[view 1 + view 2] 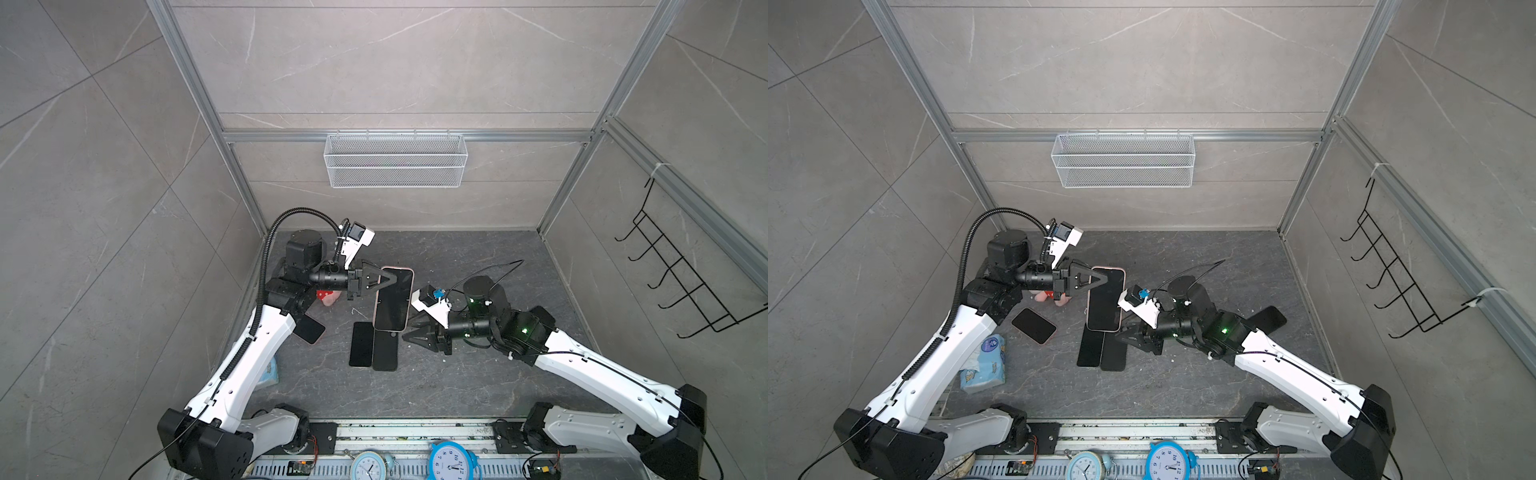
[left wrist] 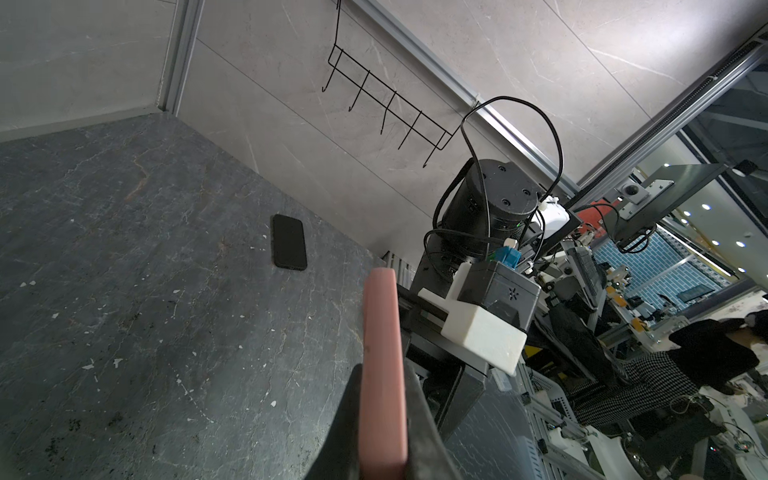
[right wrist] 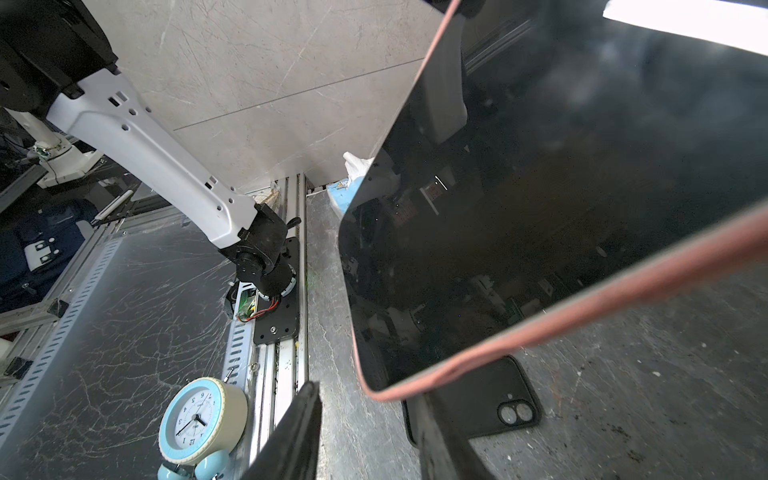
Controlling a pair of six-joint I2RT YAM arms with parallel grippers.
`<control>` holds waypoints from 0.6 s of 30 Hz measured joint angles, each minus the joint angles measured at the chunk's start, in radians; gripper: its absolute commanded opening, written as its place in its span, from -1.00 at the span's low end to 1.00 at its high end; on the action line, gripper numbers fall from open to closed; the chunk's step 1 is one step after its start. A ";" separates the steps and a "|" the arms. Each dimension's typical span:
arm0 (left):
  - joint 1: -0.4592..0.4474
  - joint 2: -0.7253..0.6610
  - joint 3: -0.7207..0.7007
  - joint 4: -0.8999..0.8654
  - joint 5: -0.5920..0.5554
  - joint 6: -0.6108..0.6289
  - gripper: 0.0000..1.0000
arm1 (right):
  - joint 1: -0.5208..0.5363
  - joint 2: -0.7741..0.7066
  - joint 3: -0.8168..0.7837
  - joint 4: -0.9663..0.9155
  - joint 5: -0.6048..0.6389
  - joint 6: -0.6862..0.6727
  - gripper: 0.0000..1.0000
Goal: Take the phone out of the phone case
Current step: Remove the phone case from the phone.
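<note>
The black-screened smartphone (image 1: 392,303) sits inside its soft pink phone case (image 2: 382,374) and hangs in the air above the dark grey stone worktop (image 1: 478,374), near its middle. In both top views the long axis runs almost 12 to 6 o'clock, the far end leaning a touch toward 1. The glass faces up, with only a thin pink rim showing around it. Which end is the phone's top I cannot tell.

The left jaws reach in from 9 o'clock and are clenched on the far end, near its 11 o'clock corner, with one finger lying over the glass. The left wrist view shows the pink edge pinched between both fingers (image 2: 345,424).

The right jaws come in from 3 o'clock and stand at the smartphone's 5 o'clock corner. They are spread. In the right wrist view the rounded pink corner lies between the two fingers (image 3: 299,432), with a clear gap to one and the other just beside the rim, so nothing is grasped there.

Below the near end, a glossy black rectangular slab (image 1: 360,344) and a matte black rectangular slab (image 1: 385,351) lie side by side on the worktop, their long axes also 12 to 6. A separate black rectangular handset (image 1: 1034,326) lies toward 9 o'clock, near a blue tissue pack (image 1: 984,363)
</note>
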 measured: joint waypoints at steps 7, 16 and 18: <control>-0.016 0.000 0.000 0.020 -0.001 -0.004 -1.00 | 0.000 0.023 0.000 0.005 -0.010 0.006 -0.40; -0.025 0.000 -0.013 0.054 0.001 -0.019 -1.00 | 0.001 0.024 0.000 0.004 -0.013 0.007 -0.54; -0.025 0.000 -0.014 0.056 0.002 -0.020 -1.00 | 0.000 0.027 0.000 0.003 -0.013 0.007 -0.55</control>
